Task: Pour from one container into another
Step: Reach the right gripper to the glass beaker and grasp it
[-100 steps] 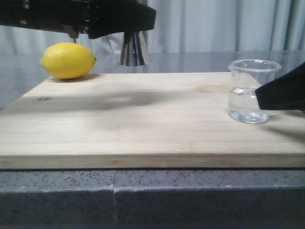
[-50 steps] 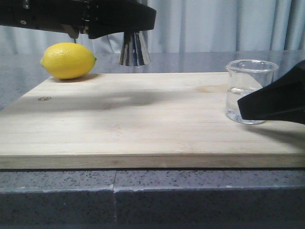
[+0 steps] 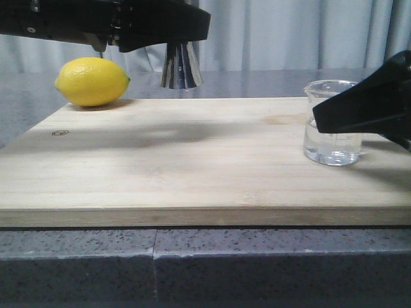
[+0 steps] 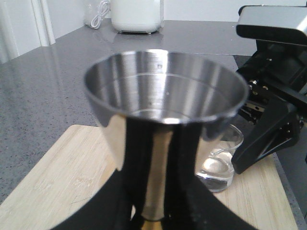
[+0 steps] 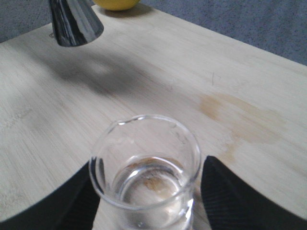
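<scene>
two hands at work. the right hand [image 5: 144, 191] straddles the beaker [image 3: 331, 122], black fingers [image 5: 230, 196] on either side of the glass; whether they're pressing on it yet i cannot tell. the beaker sits on the wooden board [image 3: 192, 154] near its right edge, a little clear liquid inside. the left hand [image 4: 153, 215] grips the jigger [image 4: 165, 120] upright, held above the board's far left, close to the lemon [image 3: 92, 81]. this looks like the grasp step: next, clamp firmly, lift, carry across and tip the lip over the jigger's mouth.
</scene>
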You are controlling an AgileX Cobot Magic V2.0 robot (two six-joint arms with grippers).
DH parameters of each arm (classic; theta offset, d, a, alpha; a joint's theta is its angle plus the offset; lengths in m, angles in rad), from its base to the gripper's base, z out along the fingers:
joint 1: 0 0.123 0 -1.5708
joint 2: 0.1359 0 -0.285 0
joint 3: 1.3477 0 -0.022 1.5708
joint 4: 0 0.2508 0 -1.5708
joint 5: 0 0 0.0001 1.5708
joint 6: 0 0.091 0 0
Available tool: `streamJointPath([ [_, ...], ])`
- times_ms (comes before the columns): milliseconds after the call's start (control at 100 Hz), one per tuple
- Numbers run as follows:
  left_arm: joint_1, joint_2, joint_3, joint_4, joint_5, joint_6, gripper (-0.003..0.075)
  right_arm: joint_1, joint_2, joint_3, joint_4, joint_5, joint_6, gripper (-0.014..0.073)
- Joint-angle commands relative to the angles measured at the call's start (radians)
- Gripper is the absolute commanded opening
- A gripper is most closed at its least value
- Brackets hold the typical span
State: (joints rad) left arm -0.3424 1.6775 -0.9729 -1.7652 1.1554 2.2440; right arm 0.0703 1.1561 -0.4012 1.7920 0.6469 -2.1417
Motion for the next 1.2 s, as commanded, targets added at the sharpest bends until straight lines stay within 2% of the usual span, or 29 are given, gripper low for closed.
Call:
streamJointPath([
  [0, 0.002, -0.048, -0.029, -0.083, 0.112, -0.008, -0.0019, -0.007, 0.015, -0.030, 0.048, 0.053, -0.016, 0.0409],
  [220, 0.002, -0.048, -0.029, -0.078, 0.113, -0.008, -0.0019, -0.007, 0.085, -0.049, 0.048, 0.087, -0.020, 0.0409],
  [590, 0.002, -0.048, -0.029, -0.077, 0.113, -0.008, -0.0019, -0.007, 0.098, -0.049, 0.048, 0.094, -0.031, 0.0403],
  [880, 0.002, -0.048, -0.029, -0.077, 0.113, -0.008, -0.0019, -0.007, 0.098, -0.049, 0.048, 0.098, -0.031, 0.0213],
  [1190, 0.002, -0.048, -0.029, -0.077, 0.113, -0.008, -0.0019, -0.007, 0.098, -0.049, 0.048, 0.151, -0.031, 0.0140],
])
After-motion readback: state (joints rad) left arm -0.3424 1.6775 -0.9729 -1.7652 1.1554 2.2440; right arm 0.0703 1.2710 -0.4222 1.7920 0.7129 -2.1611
